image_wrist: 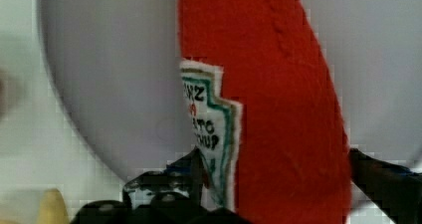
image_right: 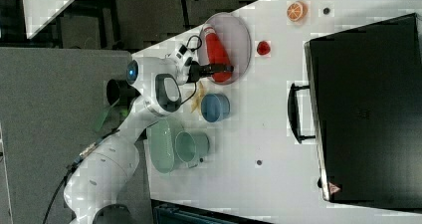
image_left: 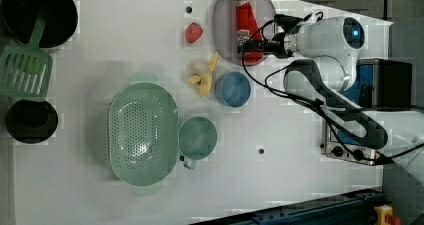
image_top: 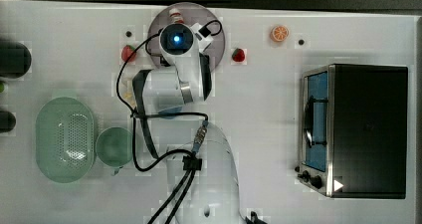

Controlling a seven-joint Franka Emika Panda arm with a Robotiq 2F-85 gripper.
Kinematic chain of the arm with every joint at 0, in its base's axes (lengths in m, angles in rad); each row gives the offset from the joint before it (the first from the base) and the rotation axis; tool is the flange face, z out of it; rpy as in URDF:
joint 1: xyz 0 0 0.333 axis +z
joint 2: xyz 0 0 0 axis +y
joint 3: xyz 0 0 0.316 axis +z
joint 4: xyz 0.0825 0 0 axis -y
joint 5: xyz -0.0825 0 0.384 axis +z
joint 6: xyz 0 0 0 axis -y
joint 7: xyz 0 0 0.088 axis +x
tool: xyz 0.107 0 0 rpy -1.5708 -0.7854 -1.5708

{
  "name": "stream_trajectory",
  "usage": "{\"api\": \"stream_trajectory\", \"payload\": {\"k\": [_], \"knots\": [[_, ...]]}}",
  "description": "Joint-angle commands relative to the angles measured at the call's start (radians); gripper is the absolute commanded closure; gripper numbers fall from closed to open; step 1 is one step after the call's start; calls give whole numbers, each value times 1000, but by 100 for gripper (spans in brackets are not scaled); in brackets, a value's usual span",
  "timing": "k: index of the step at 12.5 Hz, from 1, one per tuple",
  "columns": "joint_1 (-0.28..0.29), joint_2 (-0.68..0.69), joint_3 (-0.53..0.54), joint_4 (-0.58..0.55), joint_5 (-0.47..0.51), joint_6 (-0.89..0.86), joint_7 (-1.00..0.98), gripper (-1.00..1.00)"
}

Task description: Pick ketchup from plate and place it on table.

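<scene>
The ketchup [image_left: 245, 27] is a small red bottle with a white cap, lying flat on the pale lilac-grey plate [image_left: 225, 25] at the far edge of the white table [image_top: 74, 35]. In the top view its cap [image_top: 175, 16] pokes out past my wrist, which covers much of the plate [image_top: 159, 22]. My gripper [image_left: 247, 47] is low over the bottle's labelled lower body. In the wrist view the dark fingers [image_wrist: 191, 171] stand one on each side of the ketchup [image_wrist: 278, 109], close against it, with the plate [image_wrist: 109, 84] beneath. The gripper [image_right: 214, 68] is open around the bottle.
Two strawberries [image_top: 128, 52] [image_top: 239, 55] flank the plate, with an orange slice [image_top: 279, 33] further along. A banana [image_left: 202, 77] and a blue dish [image_left: 233, 89] lie just beside the plate. A green colander [image_top: 65, 139], a green cup [image_top: 114, 147] and a toaster oven [image_top: 358, 129] stand further off.
</scene>
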Motion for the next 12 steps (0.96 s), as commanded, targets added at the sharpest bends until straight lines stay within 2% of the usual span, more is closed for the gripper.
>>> {"api": "stream_trajectory", "payload": {"k": [1, 5, 8, 12], "knots": [[-7, -9, -22, 7, -5, 44, -29, -23], [-9, -36, -21, 9, -4, 42, -28, -21], [-14, -122, -20, 8, 0, 31, 18, -21], [-34, -321, -24, -5, 1, -172, 29, -21]]}}
